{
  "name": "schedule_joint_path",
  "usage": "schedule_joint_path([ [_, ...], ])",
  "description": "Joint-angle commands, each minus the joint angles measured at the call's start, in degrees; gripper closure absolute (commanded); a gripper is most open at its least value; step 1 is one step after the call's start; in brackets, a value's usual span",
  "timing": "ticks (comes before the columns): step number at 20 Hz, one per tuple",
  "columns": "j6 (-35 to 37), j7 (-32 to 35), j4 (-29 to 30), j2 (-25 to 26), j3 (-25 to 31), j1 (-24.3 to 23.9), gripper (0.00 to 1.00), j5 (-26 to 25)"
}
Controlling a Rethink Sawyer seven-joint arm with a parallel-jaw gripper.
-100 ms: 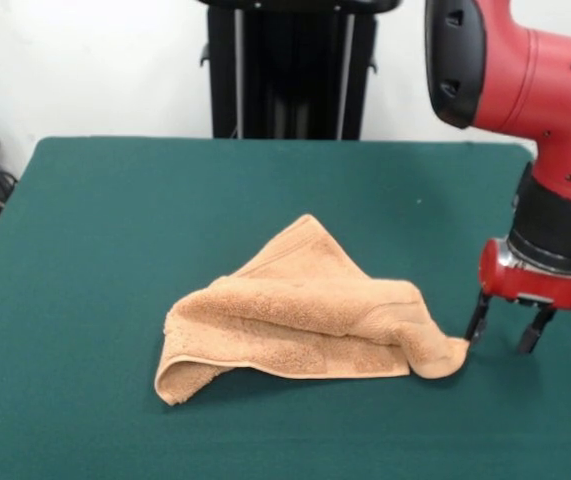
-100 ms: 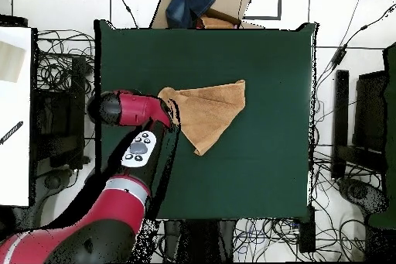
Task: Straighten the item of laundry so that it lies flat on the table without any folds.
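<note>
With my gripper (image 1: 509, 334) spread beside the folded towel (image 1: 300, 318), I judge grasping its nearest corner comes next, then pulling outward.

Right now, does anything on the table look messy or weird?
Yes, the towel lies folded over itself in a lumpy triangle on the table, not flat. The gripper, jaws open, sits at its corner.

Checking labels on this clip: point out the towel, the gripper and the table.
towel (image 1: 305, 320), front view, middle of the crumpled cloth.
gripper (image 1: 505, 333), front view, midway between its open fingertips.
table (image 1: 165, 200), front view, bare green top behind the towel.
</note>
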Motion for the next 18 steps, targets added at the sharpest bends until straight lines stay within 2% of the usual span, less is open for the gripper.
schedule_joint_path([
  [1,6.7,14.1,3.2,-1.5,2.4,-0.3,0.0,1.5],
  [18,5.5,14.1,3.3,-0.9,2.8,-0.6,0.0,1.3],
])
